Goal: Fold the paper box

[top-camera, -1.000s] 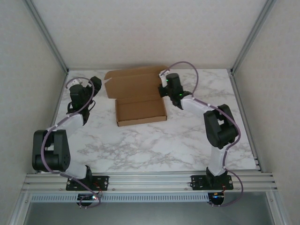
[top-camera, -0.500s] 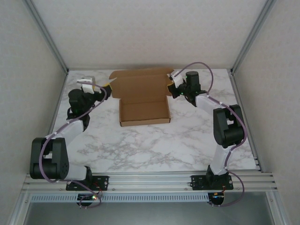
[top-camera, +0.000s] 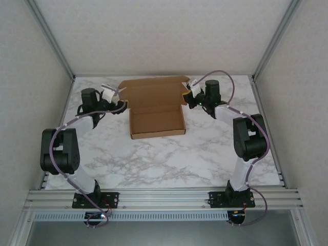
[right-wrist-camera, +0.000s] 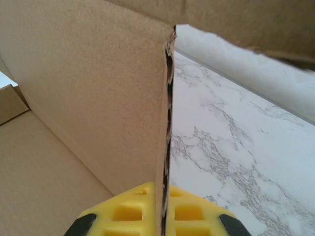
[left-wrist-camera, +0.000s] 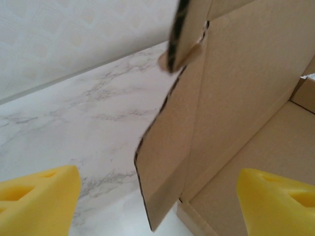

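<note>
1. resting on the far half of the marble desk [top-camera: 205,148], about midway between left and right: the paper box [top-camera: 156,124], with its shallow tray flat on the near side and its lid panel [top-camera: 152,92] standing up on the far side.
2. pinched tight in the right claw [right-wrist-camera: 164,212]: the thin edge of the lid's right side flap [right-wrist-camera: 98,88], seen edge-on and rising straight up from between the yellow pads.
3. probably gripped there to prop the lid upright, so that it neither drops back toward the far wall nor falls onto the tray while the other end is dealt with.
4. spread wide and holding nothing: the left claw [left-wrist-camera: 162,194], one yellow finger to each side of the lid's left side flap [left-wrist-camera: 167,162], neither one touching the cardboard.
5. judged to be lined up for closing on that flap, so that both ends of the lid are held alike and the panel can turn evenly on its crease.
6. not yet done: side flaps turned inward and lid brought down over the tray, with the flaps tucked inside the side walls.
7. worth watching: a one-sided pull from the right could twist the light box round on the smooth desk before the left side has a grip.
</note>
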